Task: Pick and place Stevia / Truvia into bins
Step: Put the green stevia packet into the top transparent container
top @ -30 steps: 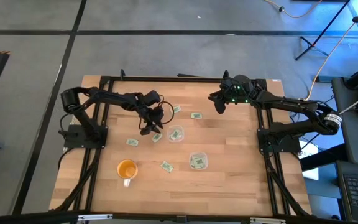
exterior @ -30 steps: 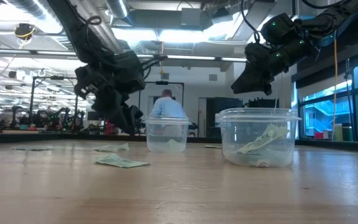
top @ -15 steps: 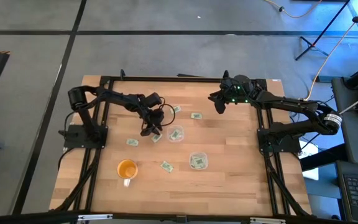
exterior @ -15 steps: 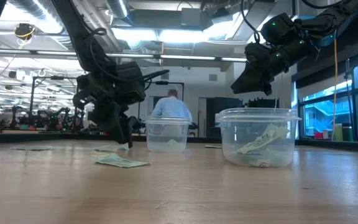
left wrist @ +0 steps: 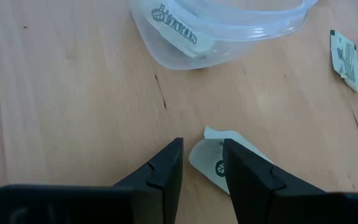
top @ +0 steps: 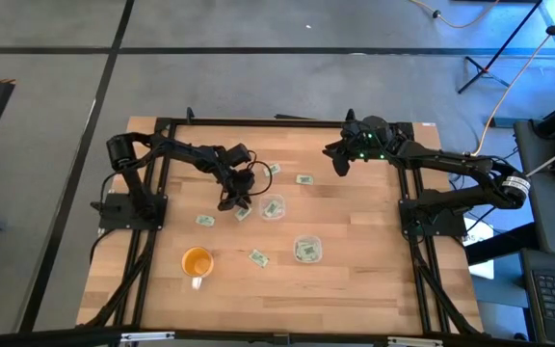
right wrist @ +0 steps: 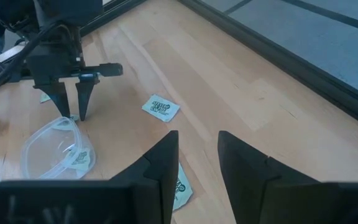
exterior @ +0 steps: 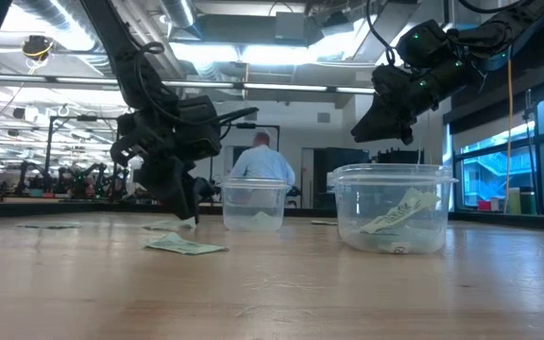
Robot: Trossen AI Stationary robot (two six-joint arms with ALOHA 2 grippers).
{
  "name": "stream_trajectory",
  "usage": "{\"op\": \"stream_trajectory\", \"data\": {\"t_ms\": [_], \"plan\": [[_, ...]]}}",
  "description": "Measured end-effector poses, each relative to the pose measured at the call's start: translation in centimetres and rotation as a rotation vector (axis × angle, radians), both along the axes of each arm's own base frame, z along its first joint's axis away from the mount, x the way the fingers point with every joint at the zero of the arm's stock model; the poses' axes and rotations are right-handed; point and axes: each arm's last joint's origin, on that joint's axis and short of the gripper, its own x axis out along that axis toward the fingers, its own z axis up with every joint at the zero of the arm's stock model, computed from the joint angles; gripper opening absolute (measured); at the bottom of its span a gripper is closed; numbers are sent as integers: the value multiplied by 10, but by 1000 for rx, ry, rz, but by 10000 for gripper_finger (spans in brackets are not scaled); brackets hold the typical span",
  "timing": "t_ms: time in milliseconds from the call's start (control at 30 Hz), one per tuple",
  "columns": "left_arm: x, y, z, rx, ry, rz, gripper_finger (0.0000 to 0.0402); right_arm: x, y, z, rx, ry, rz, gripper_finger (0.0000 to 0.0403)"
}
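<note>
Sweetener packet (left wrist: 219, 163) lies on the tabletop (top: 355, 212) just beside the far clear cup (top: 273, 207), its edge curled up. The left tool (left wrist: 202, 163) stands low over it, fingers partly open around this edge, not gripping yet. The right tool (top: 340, 164) waits open near the far edge, probably to leave room.
</note>
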Motion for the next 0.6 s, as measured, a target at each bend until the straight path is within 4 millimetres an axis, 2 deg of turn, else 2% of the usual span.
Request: {"op": "stream_trajectory", "data": {"t_ms": [333, 600], "plan": [[-2, -1, -1, -9, 21, -6, 81, 0, 0, 0, 0, 0, 1, 116], [-3, -1, -2, -2, 29, -1, 32, 0, 0, 0, -1, 1, 1, 116]]}}
